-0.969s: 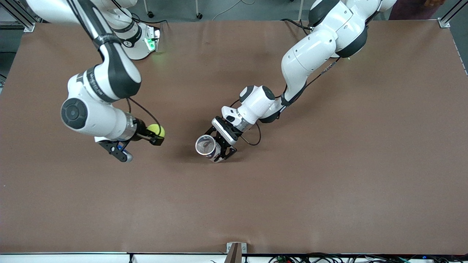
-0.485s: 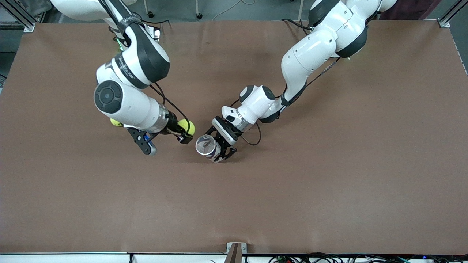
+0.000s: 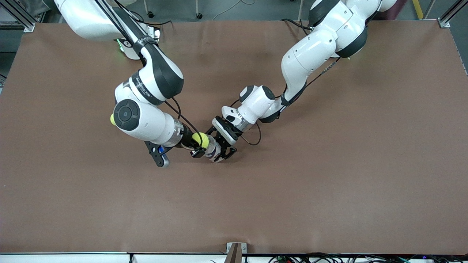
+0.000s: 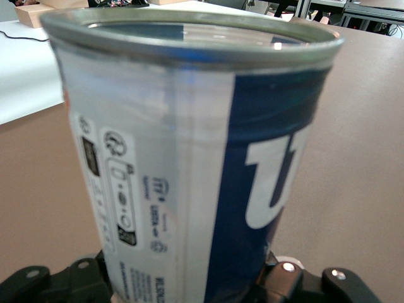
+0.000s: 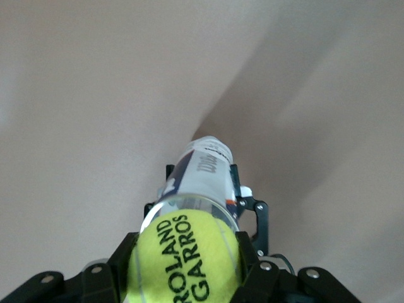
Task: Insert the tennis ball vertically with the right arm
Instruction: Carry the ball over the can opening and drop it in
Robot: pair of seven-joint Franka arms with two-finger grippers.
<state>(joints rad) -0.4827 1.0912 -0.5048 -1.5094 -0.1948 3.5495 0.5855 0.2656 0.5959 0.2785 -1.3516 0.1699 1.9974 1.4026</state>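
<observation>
My right gripper (image 3: 200, 144) is shut on a yellow tennis ball (image 3: 200, 138), printed "ROLAND GARROS" in the right wrist view (image 5: 183, 259). It holds the ball right over the open mouth of a white and blue ball can (image 3: 214, 151). My left gripper (image 3: 219, 147) is shut on that can and holds it tilted at mid table. The can fills the left wrist view (image 4: 189, 158), with black fingers (image 4: 69, 281) at its sides. In the right wrist view the can (image 5: 205, 167) is just under the ball, and the ball hides its mouth.
A second yellow tennis ball (image 3: 112, 119) lies on the brown table (image 3: 329, 175), mostly hidden by the right arm's wrist. A small grey cylinder with a blue tip (image 3: 162, 156) hangs beside the right gripper.
The right arm has swung toward the left arm's end of the table, carrying the ball until it is over the can's mouth. The left arm and can have not moved.
</observation>
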